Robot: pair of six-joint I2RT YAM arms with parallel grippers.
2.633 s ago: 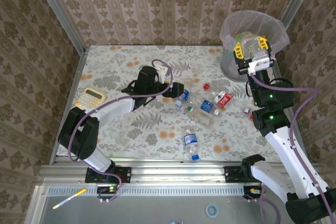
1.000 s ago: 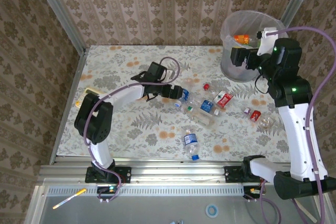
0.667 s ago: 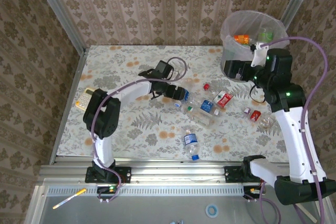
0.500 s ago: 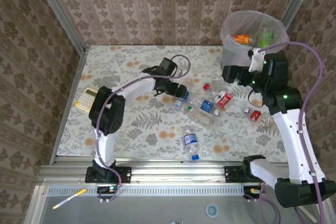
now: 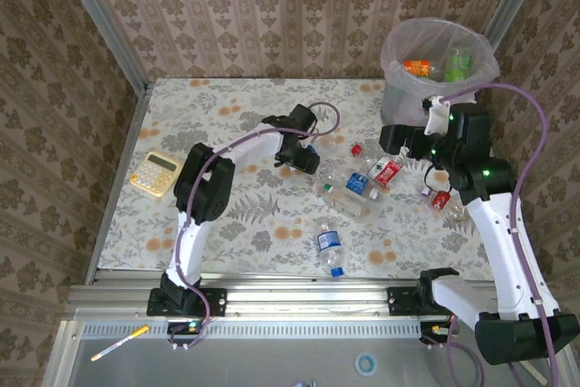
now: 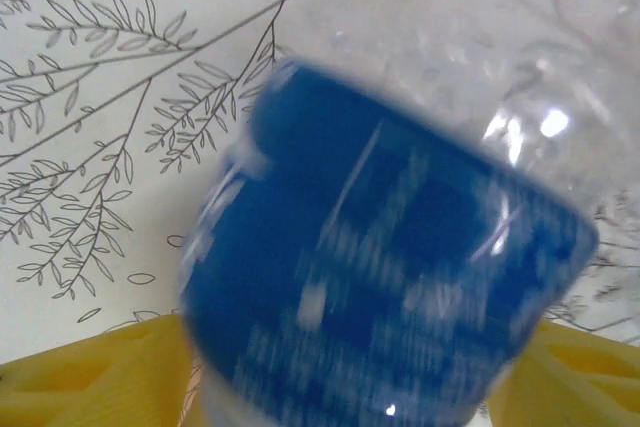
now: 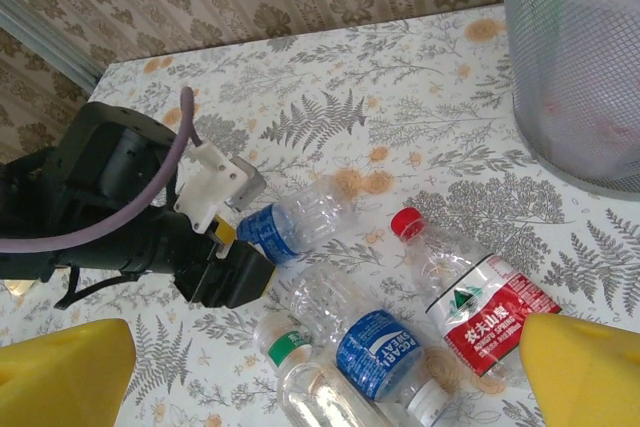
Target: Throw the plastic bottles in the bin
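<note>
The blue-labelled bottle (image 7: pixel 290 225) lies flat on the table (image 7: pixel 420 117), its long axis slanting toward the bin (image 7: pixel 575 87). The left gripper (image 5: pixel 305 158) straddles its labelled end, but I cannot tell whether it is pinching. The right gripper (image 7: pixel 320 347) is spread wide.

Two arms are bolted to the aluminium rail (image 5: pixel 299 299); the left arm (image 5: pixel 239 148) and the right arm (image 5: pixel 502 238) are built of white links joined by black housings; black bases are set at the rail; a purple cable (image 7: pixel 185 112) is run along each arm; green lights (image 5: pixel 485 169) are lit on the right arm's joints; a white block (image 7: pixel 214 187) is fixed on the left wrist, farthest from the rail; the right arm's fingers (image 7: pixel 62 374) are yellow.
</note>
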